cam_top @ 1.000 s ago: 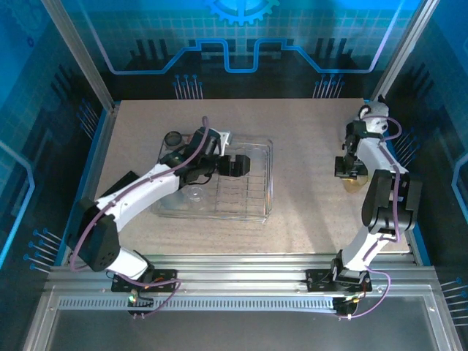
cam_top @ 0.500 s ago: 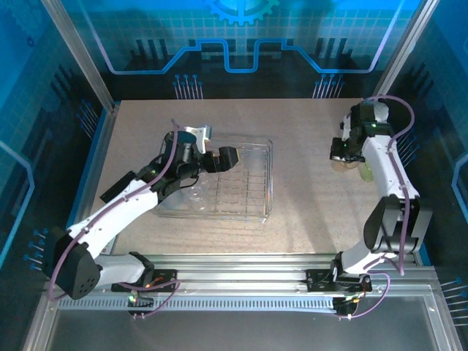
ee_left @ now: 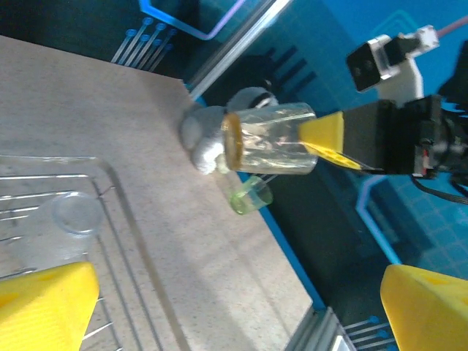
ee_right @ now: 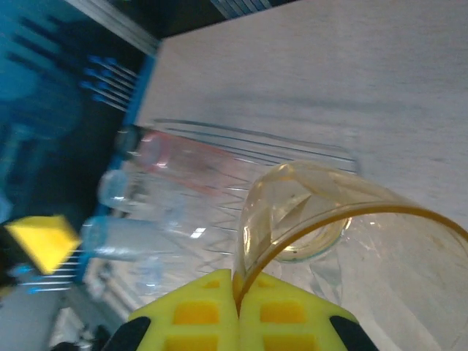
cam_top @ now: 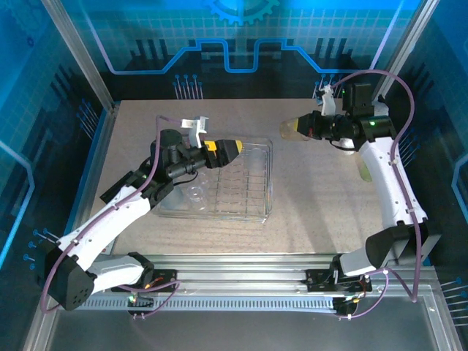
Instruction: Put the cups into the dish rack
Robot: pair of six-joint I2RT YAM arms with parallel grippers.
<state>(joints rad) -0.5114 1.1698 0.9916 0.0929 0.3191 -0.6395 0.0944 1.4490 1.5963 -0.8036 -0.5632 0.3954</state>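
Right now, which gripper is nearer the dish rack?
Left. The left gripper hangs open over the far edge of the dish rack; the right gripper, holding a clear cup, is off past its far right corner.

Your wire dish rack (cam_top: 252,191), 9 o'clock, holds a clear cup (cam_top: 194,194); amber-rimmed cup (cam_top: 295,127) held sideways aloft, 1 o'clock; yellow-green cup (cam_top: 363,167), 3 o'clock.

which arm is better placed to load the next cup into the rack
Right. The right gripper is shut on a clear cup, held in the air and pointing towards the dish rack. The left gripper hovers over the rack, open and empty, so it would have to fetch a cup first.
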